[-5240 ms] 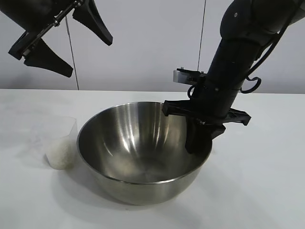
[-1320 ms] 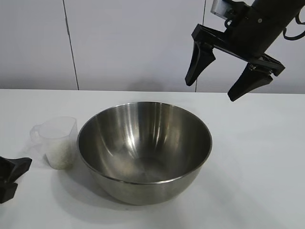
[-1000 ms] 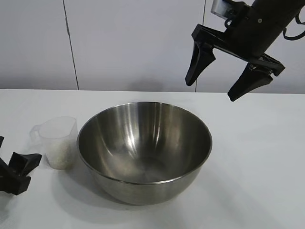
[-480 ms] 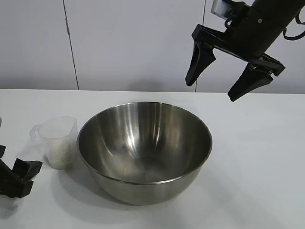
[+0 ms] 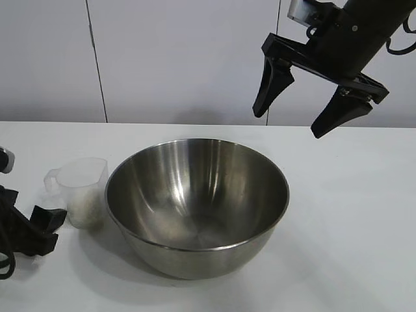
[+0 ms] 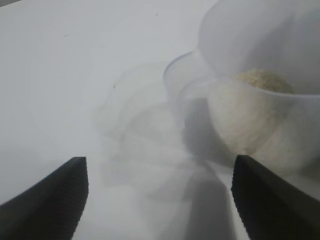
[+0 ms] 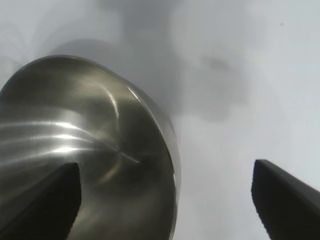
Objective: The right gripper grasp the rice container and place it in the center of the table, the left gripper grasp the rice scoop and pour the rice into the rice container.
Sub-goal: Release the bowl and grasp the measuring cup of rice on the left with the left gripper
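The rice container (image 5: 197, 207) is set mid-table (image 5: 351, 247), empty. The rice scoop (image 5: 81, 193), partly filled with rice (image 6: 250, 112), stands just beside the container's left wall. The left gripper (image 5: 36, 229) is held low beside the scoop, jaws spread and empty. The handle (image 6: 182, 97) should be centred between the fingers before closure, and the scoop kept upright. The right gripper (image 5: 318, 88) is parked high, jaws spread.

The black left gripper (image 5: 40, 229) has moved closer along the white table (image 5: 351, 227) to the small clear plastic scoop (image 5: 81, 192), jaws open; the scoop now stands slightly shifted from its earlier place.
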